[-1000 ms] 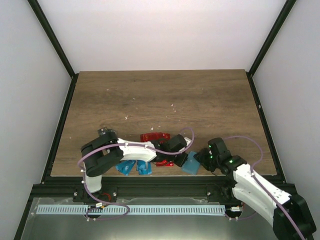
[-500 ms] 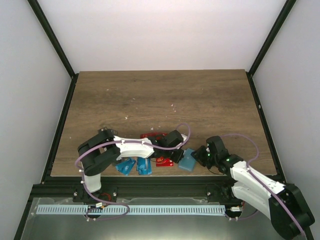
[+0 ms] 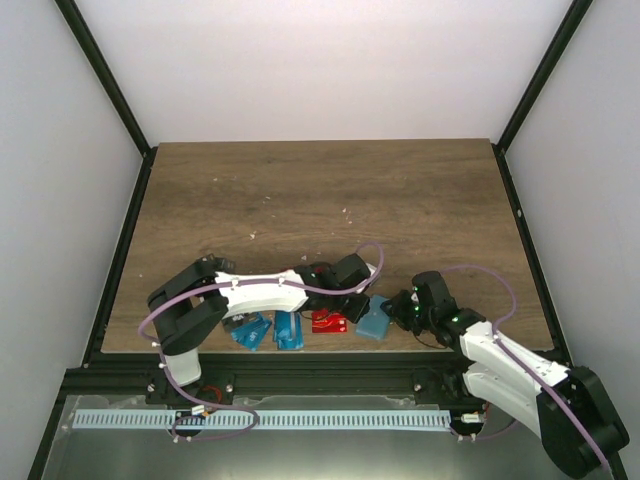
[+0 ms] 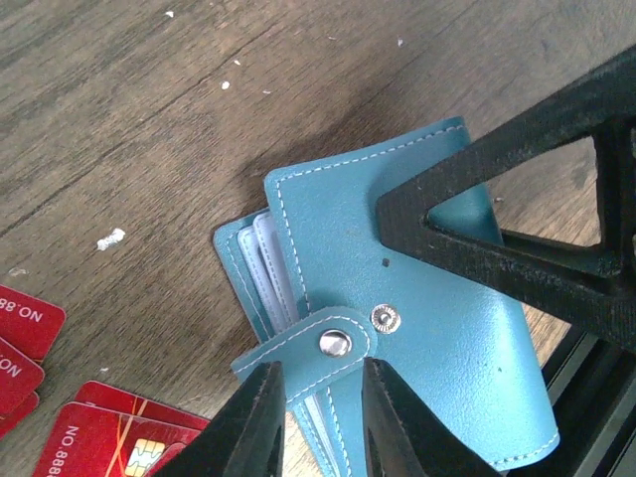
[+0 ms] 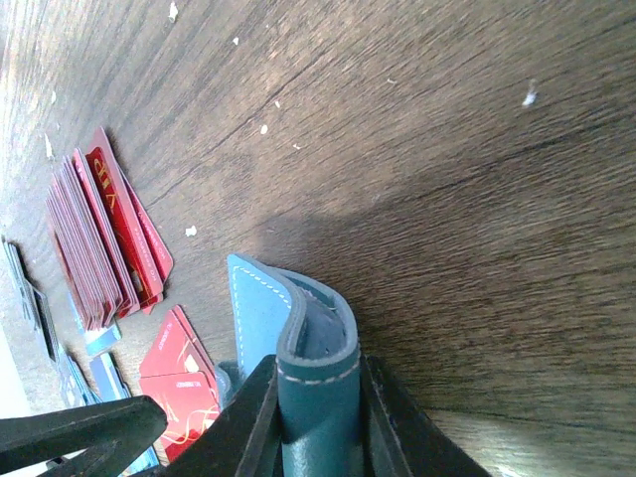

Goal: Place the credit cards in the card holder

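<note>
The teal card holder (image 4: pixel 437 328) lies near the table's front edge, also seen from above (image 3: pixel 376 321). Its snap strap (image 4: pixel 308 353) is folded over the front, and white sleeves show at its open side. My left gripper (image 4: pixel 316 412) hovers over it, jaws a little apart on either side of the strap, gripping nothing. My right gripper (image 5: pixel 318 386) is shut on the holder's folded edge (image 5: pixel 313 343); its black fingers (image 4: pixel 477 199) cross the holder. Red credit cards (image 5: pixel 104 248) lie fanned to the left, with more red cards (image 3: pixel 328 321) and blue cards (image 3: pixel 270 330) near the front edge.
The black frame rail (image 3: pixel 320 372) runs just in front of the holder at the table's near edge. My left arm (image 3: pixel 260 293) stretches across the cards. Small white crumbs (image 4: pixel 111 238) dot the wood. The far half of the table (image 3: pixel 330 190) holds only specks.
My left gripper has risen a little over the holder and parted its jaws. The right gripper has narrowed onto the holder. The red stack behind is now partly under my left wrist.
</note>
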Robot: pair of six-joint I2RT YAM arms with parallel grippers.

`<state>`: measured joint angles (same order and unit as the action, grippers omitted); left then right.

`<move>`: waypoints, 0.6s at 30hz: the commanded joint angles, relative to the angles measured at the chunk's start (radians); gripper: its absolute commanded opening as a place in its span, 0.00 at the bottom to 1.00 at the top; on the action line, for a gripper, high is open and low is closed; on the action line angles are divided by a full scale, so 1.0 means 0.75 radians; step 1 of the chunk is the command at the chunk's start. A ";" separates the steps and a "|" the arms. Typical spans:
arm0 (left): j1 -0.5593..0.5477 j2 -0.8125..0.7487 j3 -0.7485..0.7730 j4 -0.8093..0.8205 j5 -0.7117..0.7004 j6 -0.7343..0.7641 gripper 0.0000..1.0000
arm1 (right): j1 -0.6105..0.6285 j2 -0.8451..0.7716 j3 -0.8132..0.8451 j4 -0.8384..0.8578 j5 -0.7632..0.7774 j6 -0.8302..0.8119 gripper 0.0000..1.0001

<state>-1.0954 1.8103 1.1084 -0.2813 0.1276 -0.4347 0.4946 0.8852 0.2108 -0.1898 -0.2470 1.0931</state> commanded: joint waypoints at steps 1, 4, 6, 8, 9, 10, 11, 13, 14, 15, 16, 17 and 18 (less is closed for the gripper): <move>-0.018 0.028 0.056 -0.084 -0.033 0.050 0.26 | 0.013 0.026 -0.027 -0.104 0.071 -0.026 0.13; -0.025 0.060 0.083 -0.105 -0.068 0.064 0.30 | 0.013 0.031 -0.022 -0.112 0.079 -0.033 0.12; -0.028 0.084 0.116 -0.126 -0.089 0.066 0.31 | 0.013 0.035 -0.027 -0.110 0.079 -0.037 0.09; -0.028 0.108 0.146 -0.137 -0.108 0.063 0.31 | 0.015 0.037 -0.032 -0.102 0.076 -0.038 0.09; -0.030 0.116 0.159 -0.142 -0.110 0.058 0.31 | 0.015 0.038 -0.033 -0.100 0.075 -0.038 0.09; -0.031 0.124 0.172 -0.147 -0.112 0.055 0.32 | 0.015 0.038 -0.035 -0.100 0.074 -0.038 0.08; -0.034 0.132 0.182 -0.148 -0.116 0.053 0.32 | 0.015 0.037 -0.035 -0.099 0.074 -0.038 0.08; -0.038 0.153 0.204 -0.157 -0.125 0.049 0.35 | 0.017 0.035 -0.036 -0.094 0.073 -0.040 0.06; -0.040 0.166 0.221 -0.170 -0.133 0.044 0.35 | 0.017 0.035 -0.039 -0.092 0.073 -0.042 0.06; -0.041 0.177 0.238 -0.184 -0.146 0.036 0.36 | 0.018 0.037 -0.040 -0.092 0.073 -0.044 0.06; -0.042 0.188 0.254 -0.199 -0.158 0.025 0.36 | 0.018 0.039 -0.041 -0.091 0.075 -0.043 0.05; -0.044 0.198 0.268 -0.212 -0.168 0.012 0.36 | 0.018 0.042 -0.043 -0.089 0.075 -0.045 0.05; -0.049 0.209 0.282 -0.223 -0.176 0.002 0.36 | 0.018 0.043 -0.045 -0.087 0.076 -0.046 0.05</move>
<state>-1.1187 1.9305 1.2713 -0.4023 0.0357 -0.4110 0.4973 0.8913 0.2108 -0.1703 -0.2493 1.0843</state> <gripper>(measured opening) 0.359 0.169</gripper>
